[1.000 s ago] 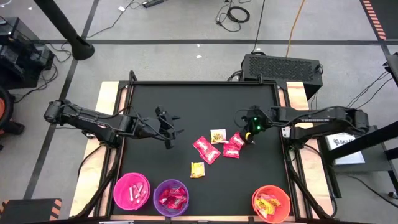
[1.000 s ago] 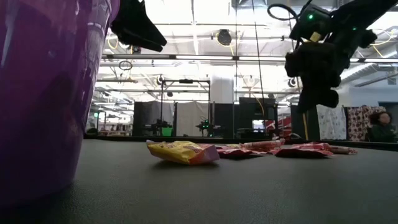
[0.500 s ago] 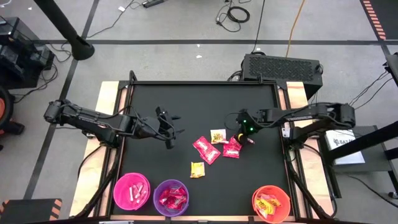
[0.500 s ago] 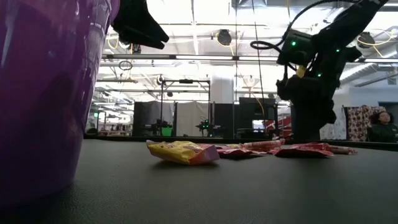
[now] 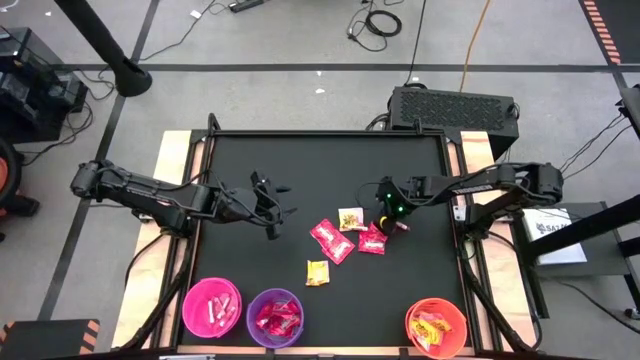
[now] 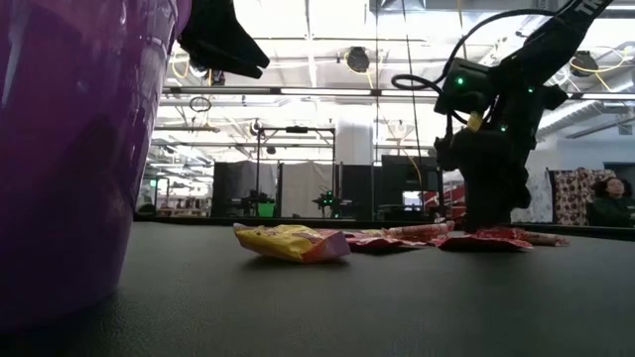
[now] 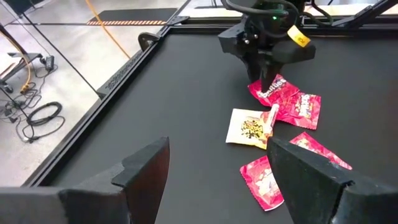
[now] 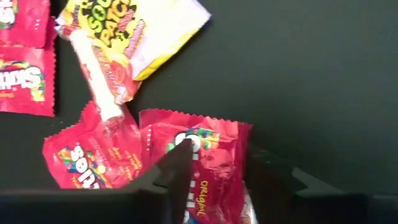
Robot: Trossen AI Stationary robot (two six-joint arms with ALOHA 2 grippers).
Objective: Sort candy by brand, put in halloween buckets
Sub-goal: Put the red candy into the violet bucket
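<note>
two fingers (image 8: 180, 163) astride red packet (image 8: 214, 163)

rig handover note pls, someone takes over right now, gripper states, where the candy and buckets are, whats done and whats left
Right gripper: down on a red packet at mid table, fingers open astride it, not yet gripped.
Left gripper: open, waiting above the table's left half, holding nothing.
Buckets at the near edge: pink bucket, purple bucket, orange bucket; all already hold candy.
Left: a few red packets, a yellow packet, a pale packet and a small candy roll, loose at mid table.
</note>
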